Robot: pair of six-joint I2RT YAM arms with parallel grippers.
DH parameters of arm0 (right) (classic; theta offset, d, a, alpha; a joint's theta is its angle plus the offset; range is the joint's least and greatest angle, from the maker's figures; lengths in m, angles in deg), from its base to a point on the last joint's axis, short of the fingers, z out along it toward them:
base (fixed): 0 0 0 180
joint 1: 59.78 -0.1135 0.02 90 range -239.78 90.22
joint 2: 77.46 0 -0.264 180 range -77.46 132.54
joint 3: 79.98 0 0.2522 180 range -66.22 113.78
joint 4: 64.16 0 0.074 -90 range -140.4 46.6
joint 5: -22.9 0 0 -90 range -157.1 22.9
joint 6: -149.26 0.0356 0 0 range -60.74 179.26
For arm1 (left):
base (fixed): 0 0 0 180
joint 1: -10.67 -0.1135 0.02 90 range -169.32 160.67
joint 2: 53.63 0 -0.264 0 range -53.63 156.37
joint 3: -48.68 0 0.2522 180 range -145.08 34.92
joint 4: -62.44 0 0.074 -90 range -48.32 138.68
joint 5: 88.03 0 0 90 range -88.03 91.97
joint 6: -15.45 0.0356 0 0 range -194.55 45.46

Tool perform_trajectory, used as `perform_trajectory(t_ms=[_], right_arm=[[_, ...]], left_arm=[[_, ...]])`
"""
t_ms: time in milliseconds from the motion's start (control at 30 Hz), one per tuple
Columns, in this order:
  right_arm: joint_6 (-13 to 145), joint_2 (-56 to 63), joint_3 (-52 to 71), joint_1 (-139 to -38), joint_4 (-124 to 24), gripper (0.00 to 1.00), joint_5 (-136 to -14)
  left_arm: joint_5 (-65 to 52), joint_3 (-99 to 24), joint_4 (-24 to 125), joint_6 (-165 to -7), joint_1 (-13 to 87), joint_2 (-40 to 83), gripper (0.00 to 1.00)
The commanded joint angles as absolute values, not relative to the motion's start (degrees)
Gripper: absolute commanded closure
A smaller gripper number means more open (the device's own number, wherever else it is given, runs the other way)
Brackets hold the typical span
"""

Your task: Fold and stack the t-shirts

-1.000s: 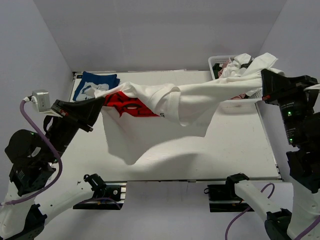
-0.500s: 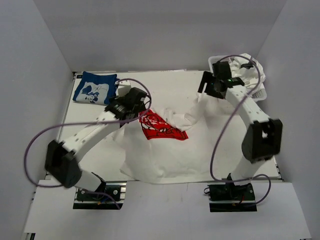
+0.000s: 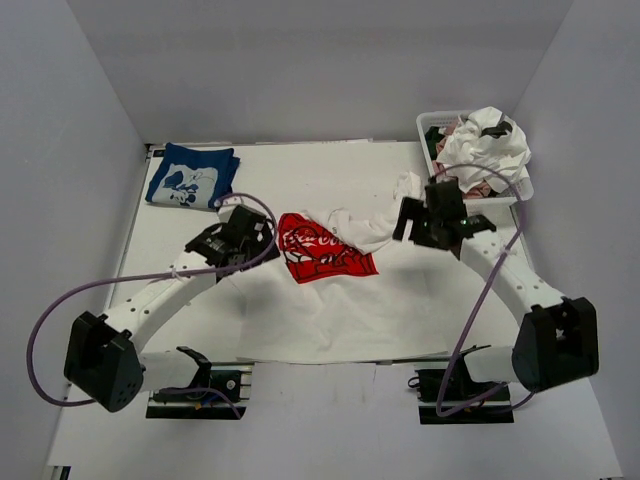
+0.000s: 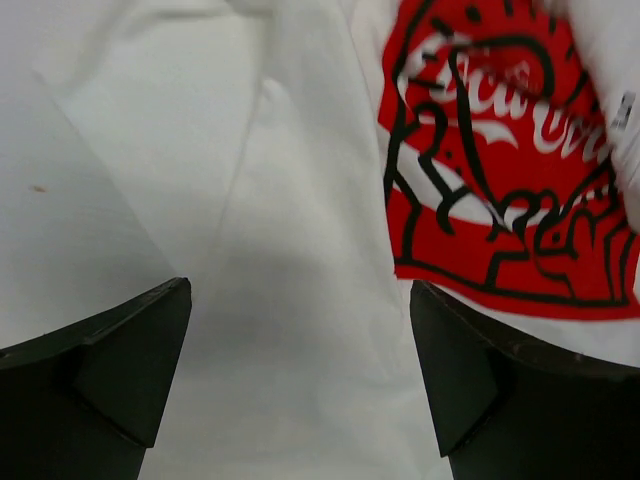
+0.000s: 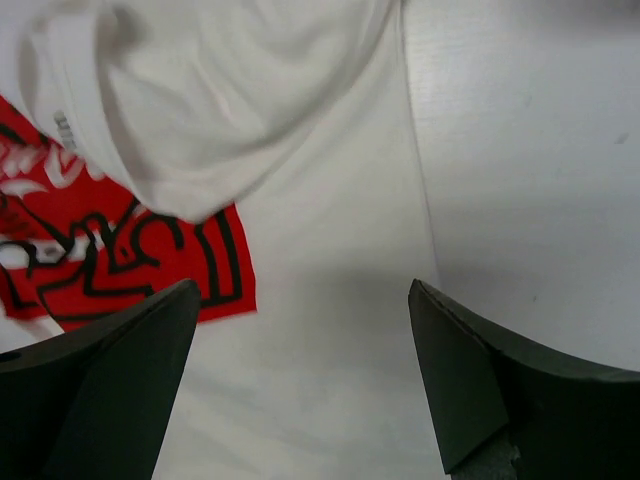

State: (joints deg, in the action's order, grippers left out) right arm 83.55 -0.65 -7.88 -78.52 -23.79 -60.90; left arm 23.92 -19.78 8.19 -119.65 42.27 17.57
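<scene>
Left gripper (image 4: 300,300): jaws spread, empty; white logo tee (image 4: 280,220) lies flat right beneath, red print (image 4: 490,150) just ahead-right. Right gripper (image 5: 300,300): jaws spread too, empty, over same tee. Bunched fold (image 5: 210,110) ahead-left covers print's edge, bare table (image 5: 530,150) to right. I read step as flattening: I'd pinch bunch's edge, draw outward, low and slow. Farther out: folded blue tee (image 3: 188,178) beyond left gripper; basket (image 3: 428,124) with heaped tees (image 3: 487,148) beyond right gripper.

Surface: white surface (image 3: 480,300), walled on three sides.
Middle: large white t-shirt (image 3: 340,310) lies spread out, its red logo print (image 3: 325,255) face up, its upper part bunched toward the right.
Far left corner: blue t-shirt (image 3: 190,177), folded, white graphic up, apart from the white one.
Far right corner: white mesh basket (image 3: 428,125) at the edge.
</scene>
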Motion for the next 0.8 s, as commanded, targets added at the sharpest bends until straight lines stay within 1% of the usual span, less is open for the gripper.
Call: perform_trajectory(t_ms=[0, 33, 67, 167, 300, 367, 433, 467, 500, 533, 567, 600, 633, 667, 733, 767], right_arm=[[85.97, -3.54, -16.64, -80.78, -29.12, 0.1, -64.71], [85.98, -3.72, -20.39, -81.92, -32.0, 0.1, -65.77], [86.41, -3.37, -20.69, -82.54, -32.29, 0.1, -65.96], [86.94, -0.04, -20.35, -84.47, -33.61, 0.1, -65.61], [86.85, 7.33, -17.02, -85.88, -35.9, 0.1, -64.55], [87.12, 11.47, -15.43, -86.23, -35.81, 0.1, -62.2], [87.9, 17.69, -9.74, -86.15, -35.72, 0.1, -58.25], [88.0, 20.77, -8.06, -85.89, -35.29, 0.1, -56.48], [88.26, 22.45, -3.43, -85.88, -34.85, 0.1, -55.94], [88.17, 27.08, -1.9, -85.8, -34.32, 0.1, -54.89], [88.0, 28.52, -0.32, -85.79, -33.62, 0.1, -54.71], [88.17, 30.01, 2.65, -85.88, -33.0, 0.1, -54.36], [88.26, 31.33, 5.64, -85.62, -32.47, 0.1, -53.49], [88.17, 35.09, 7.24, -85.53, -31.34, 0.1, -53.13], [88.26, 38.53, 11.63, -85.27, -29.67, 0.1, -51.99], [87.91, 40.38, 16.09, -85.18, -28.44, 0.1, -51.81]], left_arm=[[8.4, -12.05, 15.94, -118.14, 42.93, 17.56, 0.0], [6.82, -10.62, 17.98, -117.36, 42.93, 17.56, 0.0], [4.62, -8.96, 19.92, -116.65, 43.45, 17.56, 0.0], [3.11, -9.55, 24.24, -115.77, 43.46, 21.51, 0.0], [6.45, -11.92, 28.63, -113.93, 42.68, 26.87, 0.0], [9.59, -14.47, 28.64, -113.14, 42.14, 31.7, 0.0], [14.08, -17.71, 28.12, -112.26, 42.14, 35.12, 0.0], [14.7, -18.95, 28.11, -111.64, 40.83, 39.06, 0.0], [14.71, -20.26, 28.81, -110.85, 40.82, 41.27, 0.0], [14.71, -23.67, 28.81, -110.24, 39.95, 43.73, 0.0], [14.71, -25.62, 27.86, -109.71, 38.81, 46.45, 0.0], [14.71, -27.64, 26.98, -109.7, 38.1, 51.87, 0.0], [14.71, -31.75, 25.84, -109.7, 37.49, 54.54, 0.0], [14.71, -33.53, 24.26, -109.09, 36.18, 56.91, 0.0], [14.71, -38.19, 23.11, -108.39, 34.85, 61.66, 0.0], [14.71, -39.25, 23.1, -108.38, 34.24, 62.29, 0.0]])
